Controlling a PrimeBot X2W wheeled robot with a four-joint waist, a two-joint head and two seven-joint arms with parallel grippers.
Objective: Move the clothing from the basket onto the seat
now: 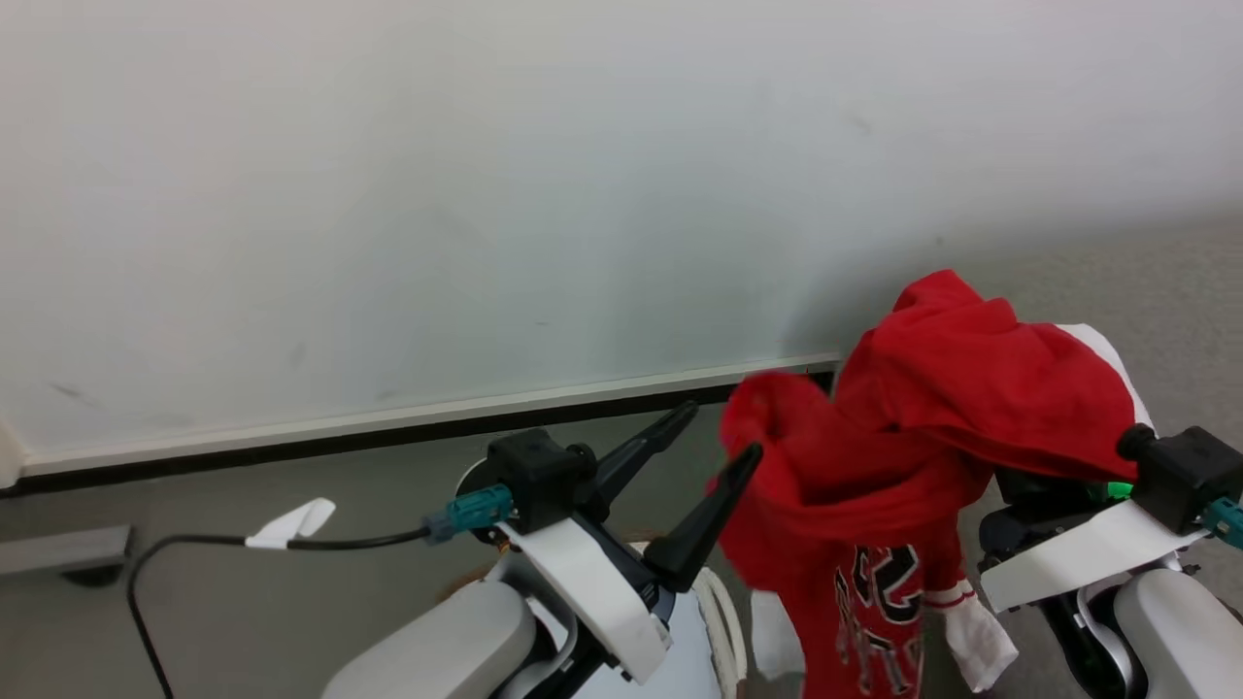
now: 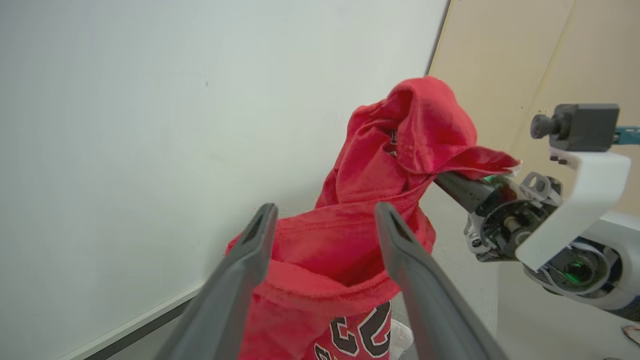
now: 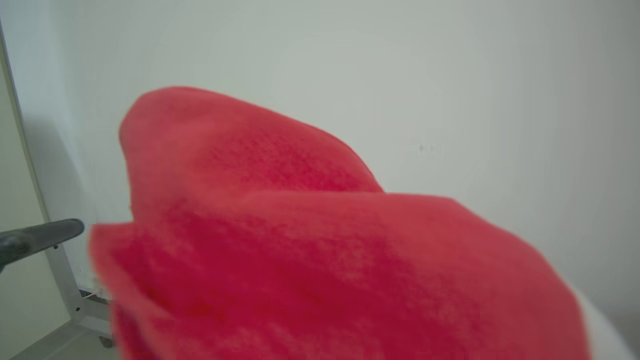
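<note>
We find the left gripper [image 1: 723, 435] raised, its two fingers spread wide apart and angled toward the right arm. The right gripper [image 1: 1034, 510] is raised alongside, fingertips covered, nearly closed.

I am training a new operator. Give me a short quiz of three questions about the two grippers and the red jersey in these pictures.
1. True or false: the left gripper has its fingers spread apart.
2. Choose one: the red jersey is draped over (A) the right gripper, (B) the left gripper, (C) a chair.
3. Fill in: the numerals on the jersey are black with ____ outlines.

Key: 1 true; 2 A; 3 white.
</note>
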